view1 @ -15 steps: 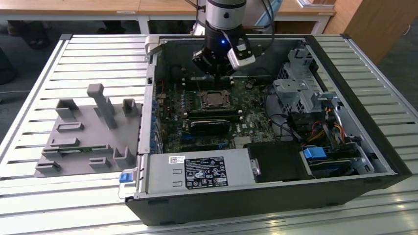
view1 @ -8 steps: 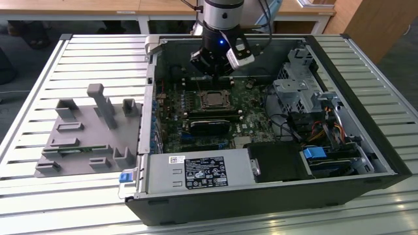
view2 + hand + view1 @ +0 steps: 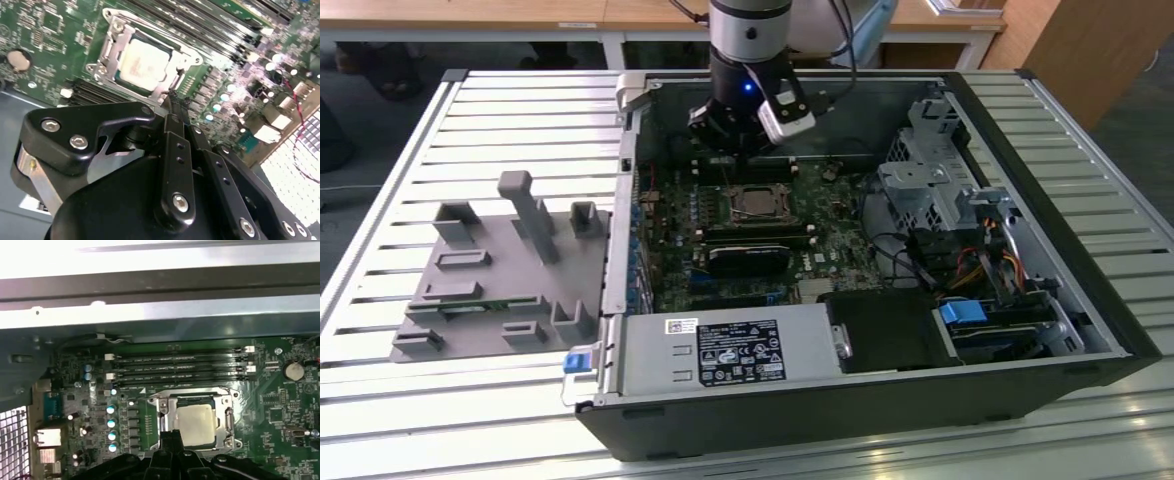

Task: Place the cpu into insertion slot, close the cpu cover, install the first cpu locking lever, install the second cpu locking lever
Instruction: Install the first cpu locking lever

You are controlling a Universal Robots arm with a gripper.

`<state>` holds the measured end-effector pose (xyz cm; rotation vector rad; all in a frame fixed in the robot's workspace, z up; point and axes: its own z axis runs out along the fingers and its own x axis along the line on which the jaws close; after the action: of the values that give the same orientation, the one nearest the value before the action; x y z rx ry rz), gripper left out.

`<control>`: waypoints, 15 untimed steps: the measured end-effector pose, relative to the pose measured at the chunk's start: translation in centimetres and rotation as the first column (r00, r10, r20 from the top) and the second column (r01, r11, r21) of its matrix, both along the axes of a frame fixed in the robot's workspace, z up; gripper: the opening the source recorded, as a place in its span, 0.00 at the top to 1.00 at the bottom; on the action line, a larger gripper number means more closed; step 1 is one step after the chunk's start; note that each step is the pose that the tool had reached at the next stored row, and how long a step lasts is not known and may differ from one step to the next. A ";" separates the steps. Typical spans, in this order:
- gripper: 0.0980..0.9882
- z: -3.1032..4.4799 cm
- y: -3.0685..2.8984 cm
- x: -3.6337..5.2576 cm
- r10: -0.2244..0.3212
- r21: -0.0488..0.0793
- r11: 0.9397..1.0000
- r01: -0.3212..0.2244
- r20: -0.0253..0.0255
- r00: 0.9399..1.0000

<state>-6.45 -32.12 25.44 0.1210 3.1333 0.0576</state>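
Silver-grey square cpu (image 3: 142, 62) lies seated under the thin metal frame cover (image 3: 109, 49). We pinch our black fingers (image 3: 172, 145) together beside it, likely as one pushing tip.

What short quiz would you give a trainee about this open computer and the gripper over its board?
1. True or false: the cpu already lies in the insertion slot.
2. Choose one. The shut gripper is nearest to: A) the power supply box; B) the edge of the cpu cover; C) the orange cables.
3. Fill in: in the exterior view, the grey holder stands outside the case, on the exterior view's ____.

Key: 1 true; 2 B; 3 left.
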 end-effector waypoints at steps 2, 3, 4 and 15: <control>0.99 -0.03 0.00 -0.48 0.000 0.000 1.000 0.000 0.001 1.000; 0.99 -0.04 0.00 -0.66 0.000 0.000 1.000 0.000 0.002 1.000; 0.99 -0.05 0.02 -0.86 0.000 0.000 1.000 0.000 0.002 1.000; 0.99 -0.07 0.15 -2.35 0.000 0.004 1.000 0.000 0.003 1.000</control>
<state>-8.80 -31.97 25.36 0.1211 3.1305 0.0638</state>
